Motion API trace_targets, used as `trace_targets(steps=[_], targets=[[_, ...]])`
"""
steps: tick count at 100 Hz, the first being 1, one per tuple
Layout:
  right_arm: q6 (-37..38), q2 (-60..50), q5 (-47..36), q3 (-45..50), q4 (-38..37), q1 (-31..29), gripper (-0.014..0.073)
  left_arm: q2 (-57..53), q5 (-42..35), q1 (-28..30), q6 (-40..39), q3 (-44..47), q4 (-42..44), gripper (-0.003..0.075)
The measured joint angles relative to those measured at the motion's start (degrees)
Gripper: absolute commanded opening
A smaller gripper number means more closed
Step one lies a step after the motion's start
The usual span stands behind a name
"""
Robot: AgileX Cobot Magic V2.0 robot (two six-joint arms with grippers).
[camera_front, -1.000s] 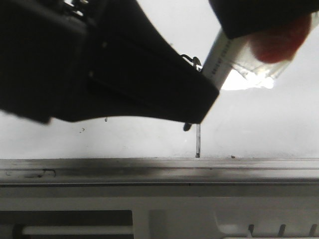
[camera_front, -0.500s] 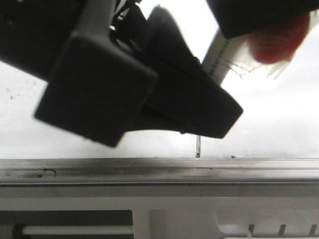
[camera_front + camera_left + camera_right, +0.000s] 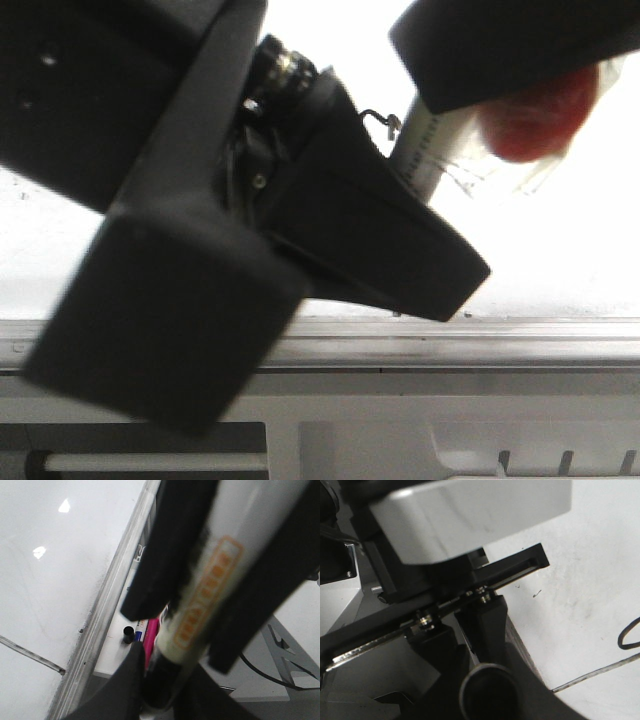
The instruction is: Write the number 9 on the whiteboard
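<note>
Left gripper: it fills the left and centre of the front view; in the left wrist view its two fingers are closed tight on the marker, a white barrel with an orange label
Marker tip: you can't see it in any view, so you cannot tell whether it is touching the board or lifted off
Number 9: on the whiteboard, centre of the front view; only the small hook at its top shows above the arm, the stem is hidden behind it; the right wrist view shows part of the loop at the right edge and the thin stem below it
Right gripper: probably the black block at upper right of the front view, just beside the marker's upper end, with a red object under it; you cannot tell how far open it is or whether it holds that object
Edge rail: runs across the lower frame, with the left gripper's lower part overlapping it and reaching below it in the view
Risk, smear: if the tip is on the board, any sideways move would likely drag a stray line through the finished-looking figure
Risk, collision: the two arms crowd the same spot; a careless retreat could knock the marker askew or clip the rail
Risk, blind move: the arm blocks your front view of the stem, so judge clearance from the wrist views
</note>
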Motion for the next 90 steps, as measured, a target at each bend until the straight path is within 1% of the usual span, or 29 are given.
trace_targets(steps=[12, 19, 24, 26, 29, 34, 36, 40, 46, 50, 68, 75, 82, 84, 85, 87, 90], targets=[[0.00, 0.15, 0.00, 0.00, 0.00, 0.00, -0.0071, 0.00, 0.00, 0.00, 0.15, 0.00, 0.00, -0.0018], [0.00, 0.17, 0.11, 0.00, 0.00, 0.00, -0.0025, 0.00, 0.00, 0.00, 0.15, 0.00, 0.00, -0.0018], [0.00, 0.27, 0.11, 0.00, 0.00, 0.00, 0.0050, 0.06, 0.00, 0.00, 0.15, 0.00, 0.00, -0.0018], [0.00, 0.27, 0.11, 0.00, 0.00, 0.00, 0.0108, 0.06, 0.00, 0.00, 0.15, 0.00, 0.00, -0.0018], [0.00, 0.37, 0.21, 0.00, 0.11, 0.00, 0.0157, 0.06, 0.00, 0.00, 0.15, 0.10, -0.23, -0.0018], [0.00, 0.53, 0.21, 0.00, 0.11, 0.02, 0.0299, 0.06, 0.14, -0.09, 0.15, 0.40, -1.16, -0.0018], [0.00, 0.46, 0.21, 0.00, 0.23, 0.13, 0.0333, 0.06, 0.14, -0.09, 0.15, 0.64, -1.55, -0.0018], [0.00, 0.57, 0.21, 0.00, 0.53, 0.35, 0.0440, 0.06, -0.09, -0.09, 0.02, 0.91, -2.25, -0.0018], [0.00, 0.57, -0.08, 0.00, 0.74, 0.46, 0.0525, -0.08, -1.23, -0.09, -0.38, 2.10, -3.26, -0.0018], [0.00, 0.57, -0.83, 0.00, 0.74, 0.46, 0.0558, -0.38, -1.82, -0.09, -0.64, 3.01, -3.92, -0.0018], [0.00, -1.62, -5.10, 0.00, 0.74, 0.46, 0.0559, -3.65, -4.18, -0.09, -0.90, 6.36, -7.18, -0.0018], [0.00, -3.67, -6.84, 0.00, 0.74, 0.46, 0.0521, -5.15, -4.76, -0.09, -0.90, 7.51, -8.07, -0.0018], [0.00, -5.86, -8.16, 0.00, 0.74, 0.46, 0.0416, -6.26, -4.98, -0.09, -0.90, 8.50, -9.21, -0.0018], [0.00, -6.48, -8.29, 0.00, 0.74, 0.46, 0.0354, -6.56, -5.10, -0.09, -0.90, 8.67, -9.58, -0.0018], [0.00, -6.88, -8.48, 0.00, 0.74, 0.46, 0.0337, -6.57, -5.11, -0.09, -1.01, 8.94, -9.90, -0.0018], [0.00, -7.45, -8.77, 0.00, 0.74, 0.46, 0.0260, -6.85, -5.24, -0.09, -1.00, 9.18, -10.47, -0.0018], [0.00, -8.16, -8.91, 0.00, 0.74, 0.46, 0.0199, -6.88, -5.38, -0.09, -1.00, 9.51, -11.33, -0.0019]])
